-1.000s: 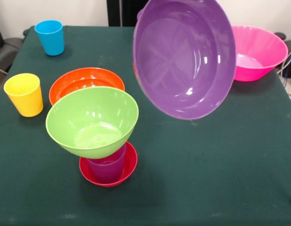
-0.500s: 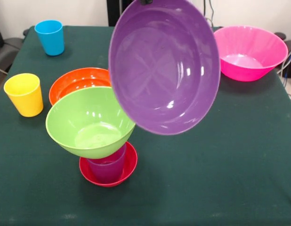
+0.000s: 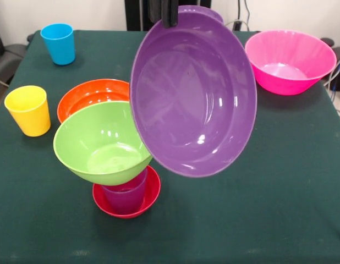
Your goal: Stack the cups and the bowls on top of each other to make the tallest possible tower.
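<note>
My gripper [image 3: 168, 15] comes down from the top edge and is shut on the upper rim of a large purple bowl [image 3: 193, 93]. The bowl hangs tilted, its opening facing the camera, in the air beside and above the tower. The tower stands at the front left: a small red bowl [image 3: 126, 195] on the table, a purple cup [image 3: 126, 192] in it, and a lime green bowl [image 3: 107, 142] resting tilted on the cup. The purple bowl's left edge overlaps the green bowl's right rim in the picture.
A wide orange bowl [image 3: 93, 94] sits behind the tower. A yellow cup [image 3: 28, 110] stands at the left edge and a blue cup [image 3: 58, 43] at the far left. A big pink bowl [image 3: 291, 60] sits at the far right. The table has a dark green cloth [image 3: 258, 209].
The purple bowl has moved left and down towards the tower, and now overlaps the green bowl's rim. The gripper's fingers have come into view at the top. The tower has not moved.
</note>
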`<state>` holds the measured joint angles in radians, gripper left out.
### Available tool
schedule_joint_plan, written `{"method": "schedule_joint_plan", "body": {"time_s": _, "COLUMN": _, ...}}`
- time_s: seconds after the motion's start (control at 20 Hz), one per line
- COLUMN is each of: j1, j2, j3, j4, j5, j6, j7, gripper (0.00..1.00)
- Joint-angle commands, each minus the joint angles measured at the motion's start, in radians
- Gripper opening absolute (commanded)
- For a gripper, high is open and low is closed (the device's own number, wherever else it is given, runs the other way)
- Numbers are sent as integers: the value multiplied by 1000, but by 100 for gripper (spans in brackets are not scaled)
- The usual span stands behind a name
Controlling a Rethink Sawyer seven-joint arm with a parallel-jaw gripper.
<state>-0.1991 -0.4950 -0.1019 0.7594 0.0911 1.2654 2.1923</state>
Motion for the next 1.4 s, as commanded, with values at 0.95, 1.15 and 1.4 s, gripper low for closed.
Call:
{"method": "schedule_joint_plan", "body": {"time_s": 0.95, "j1": -57, "j2": 83, "j3": 143, "j4": -163, "j5": -70, "j6": 242, "j7": -381, "gripper": 0}}
{"method": "schedule_joint_plan", "body": {"time_s": 1.15, "j1": -55, "j2": 84, "j3": 140, "j4": -163, "j5": -65, "j6": 247, "j7": -381, "gripper": 0}}
{"method": "schedule_joint_plan", "body": {"time_s": 1.4, "j1": -62, "j2": 89, "j3": 141, "j4": -166, "j5": -63, "j6": 246, "j7": -399, "gripper": 0}}
